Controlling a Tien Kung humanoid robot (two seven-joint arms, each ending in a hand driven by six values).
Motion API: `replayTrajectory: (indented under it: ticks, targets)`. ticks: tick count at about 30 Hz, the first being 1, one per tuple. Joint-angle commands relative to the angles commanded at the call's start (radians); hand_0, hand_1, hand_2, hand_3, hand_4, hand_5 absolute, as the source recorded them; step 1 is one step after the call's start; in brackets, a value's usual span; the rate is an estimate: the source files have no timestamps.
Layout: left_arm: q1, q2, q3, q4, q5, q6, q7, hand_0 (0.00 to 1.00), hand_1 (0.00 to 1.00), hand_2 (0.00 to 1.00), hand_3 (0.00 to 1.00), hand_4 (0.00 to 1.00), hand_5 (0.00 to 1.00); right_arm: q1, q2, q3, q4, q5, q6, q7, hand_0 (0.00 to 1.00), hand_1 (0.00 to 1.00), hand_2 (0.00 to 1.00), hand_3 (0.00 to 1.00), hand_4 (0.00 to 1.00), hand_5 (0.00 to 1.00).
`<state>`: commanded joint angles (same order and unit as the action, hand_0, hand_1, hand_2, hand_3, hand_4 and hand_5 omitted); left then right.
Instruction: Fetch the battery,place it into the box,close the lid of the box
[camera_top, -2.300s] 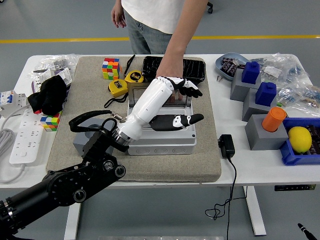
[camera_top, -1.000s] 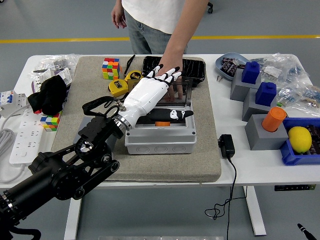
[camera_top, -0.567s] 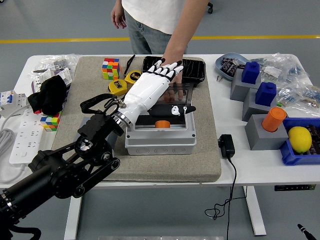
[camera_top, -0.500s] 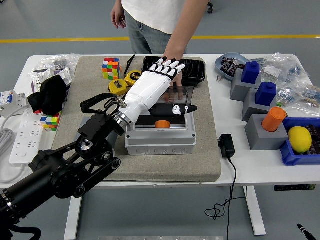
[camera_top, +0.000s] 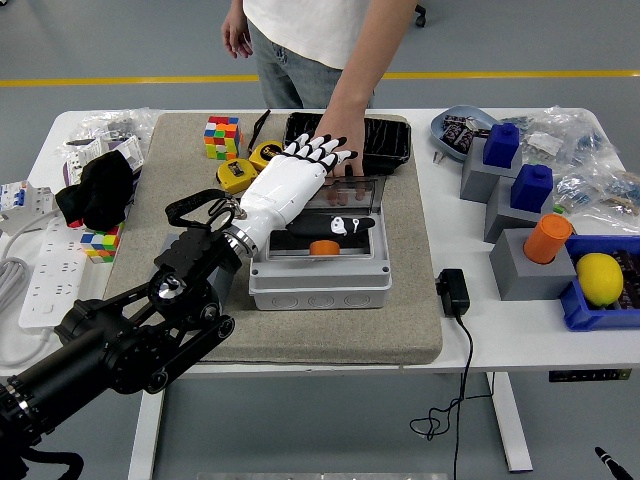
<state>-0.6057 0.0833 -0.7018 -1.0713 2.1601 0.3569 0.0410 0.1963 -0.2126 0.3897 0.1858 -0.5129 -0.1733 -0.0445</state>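
left robot hand (camera_top: 300, 165) spread over box (camera_top: 318, 270), person's hand (camera_top: 350, 180) behind.

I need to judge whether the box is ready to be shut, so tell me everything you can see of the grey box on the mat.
The grey box is a rectangular plastic case with round marks along its front wall, standing flat on the tan mat. Its clear lid is raised at the far side, where a person's hand holds it. Inside lies a small orange item, likely the battery. The left hand, fingers spread, reaches over the box toward the lid.
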Motion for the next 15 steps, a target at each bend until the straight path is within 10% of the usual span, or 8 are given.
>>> replayTrajectory:
  ticks: [5,6,15]
  targets:
    - [0.001,0.004,0.007,-0.023,-0.013,0.061,-0.049,0.998,0.998,0.969,0.540,0.998,0.998,0.002,0.000,0.002,0.001,-0.002,0.000,0.000,0.706,0.672,0.724,0.797,0.998,0.998]
    - [0.001,0.005,0.008,-0.026,-0.013,0.063,-0.051,0.998,0.998,0.865,0.292,0.998,0.998,0.002,0.000,0.002,0.001,-0.003,0.001,-0.001,0.708,0.672,0.724,0.797,0.998,0.998]
    - [0.001,0.019,0.053,-0.070,-0.017,0.057,-0.046,0.998,0.998,0.861,0.275,0.998,0.998,0.001,0.000,0.001,-0.001,0.001,0.000,-0.001,0.708,0.672,0.723,0.797,0.998,0.998]
